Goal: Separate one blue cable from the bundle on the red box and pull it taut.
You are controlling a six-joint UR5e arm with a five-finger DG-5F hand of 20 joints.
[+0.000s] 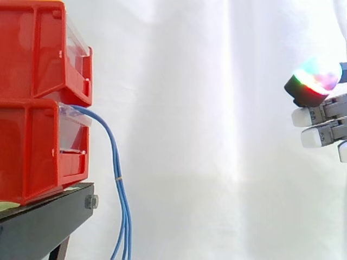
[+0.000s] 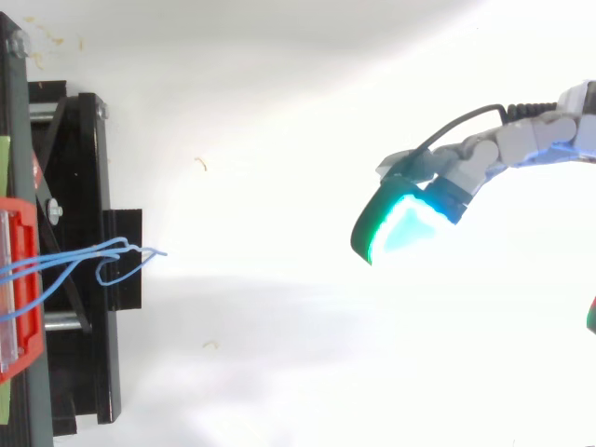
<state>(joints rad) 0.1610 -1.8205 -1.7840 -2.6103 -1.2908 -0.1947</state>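
Several blue cables (image 1: 118,179) come out of the lower red bin (image 1: 38,149) and hang down together past the stand's edge, bound by a small yellowish tie. From above, the blue cables (image 2: 102,261) loop out over the black stand. My hand (image 1: 320,116) is at the far right, well away from the cables, with nothing in it. Its fingers (image 1: 317,135) point left and are fairly straight; one glowing fingertip (image 2: 402,223) shows cyan-green in the top view.
Two red bins (image 1: 43,51) are stacked on a black stand (image 1: 49,216) at the left. A white curtain hangs behind. Open space lies between the bins and my hand.
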